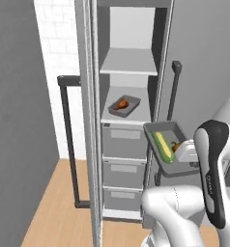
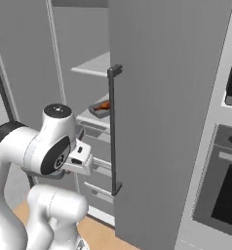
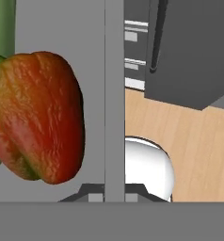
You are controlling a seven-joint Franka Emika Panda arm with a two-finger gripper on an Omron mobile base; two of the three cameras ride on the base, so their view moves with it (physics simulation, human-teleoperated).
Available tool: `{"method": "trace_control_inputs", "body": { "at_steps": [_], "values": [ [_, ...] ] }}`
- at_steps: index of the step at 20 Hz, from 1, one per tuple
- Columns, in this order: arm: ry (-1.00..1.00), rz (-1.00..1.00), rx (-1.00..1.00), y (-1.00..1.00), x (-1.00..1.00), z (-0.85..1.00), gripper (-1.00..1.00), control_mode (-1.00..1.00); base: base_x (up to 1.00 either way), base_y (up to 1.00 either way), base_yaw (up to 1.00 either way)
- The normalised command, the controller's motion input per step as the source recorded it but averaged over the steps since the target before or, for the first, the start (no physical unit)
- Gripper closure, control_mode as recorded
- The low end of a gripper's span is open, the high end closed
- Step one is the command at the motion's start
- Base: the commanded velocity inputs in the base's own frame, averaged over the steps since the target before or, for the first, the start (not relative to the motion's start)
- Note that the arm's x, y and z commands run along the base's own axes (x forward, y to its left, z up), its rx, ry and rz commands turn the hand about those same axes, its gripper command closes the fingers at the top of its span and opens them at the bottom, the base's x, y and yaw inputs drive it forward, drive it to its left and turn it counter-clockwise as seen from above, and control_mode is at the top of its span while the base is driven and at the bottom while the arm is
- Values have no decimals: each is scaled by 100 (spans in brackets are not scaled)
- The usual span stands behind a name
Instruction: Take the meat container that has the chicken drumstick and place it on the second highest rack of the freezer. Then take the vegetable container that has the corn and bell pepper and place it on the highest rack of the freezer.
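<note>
1. The gripper (image 1: 186, 153) is closed on the near wall of the vegetable container (image 1: 167, 130), and the container is held in the air in front of the open freezer (image 1: 129, 29), at about the height of the top drawer (image 1: 124, 142). In the hand view the wall is seen as a thin grey strip (image 3: 114, 94) between the finger tips.

2. Inside the held container the corn (image 1: 164, 147) lies lengthwise, and the bell pepper (image 3: 38, 117) sits close to the gripped wall.

3. The meat container (image 1: 124, 105) with the chicken drumstick (image 1: 121, 103) is already placed on the second highest rack (image 1: 141, 116). The highest rack (image 1: 129, 61) above it is where the held container must go.

4. A first risk: the container is gripped by one edge only, so it can be tilted by its own weight during the lift, and the corn or the pepper can be rolled out.

5. A second risk: the container must be raised past the second highest rack. If it is pushed forward too early, the front edge of that rack or the meat container can be struck.

6. A third risk: the open door with its dark handle (image 1: 174, 89) stands just beside the container, so a sideways swing could cause a collision.

7. If the container is released before it rests fully on the rack, it may be tipped off the edge.
</note>
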Motion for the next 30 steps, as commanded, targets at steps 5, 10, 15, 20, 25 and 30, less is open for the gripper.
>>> {"method": "trace_control_inputs", "body": {
  "at_steps": [5,10,15,20,25,30],
  "values": [
    [0,0,0,0,0,0,100,100,19,-8,-20],
    [0,0,0,0,0,0,100,100,41,20,-10],
    [0,0,0,0,0,0,100,100,34,19,-6],
    [0,0,0,0,0,0,100,100,32,42,-4],
    [0,0,0,0,0,0,100,100,32,44,-5],
    [0,0,0,0,0,0,100,100,19,5,-5]
  ]
}}
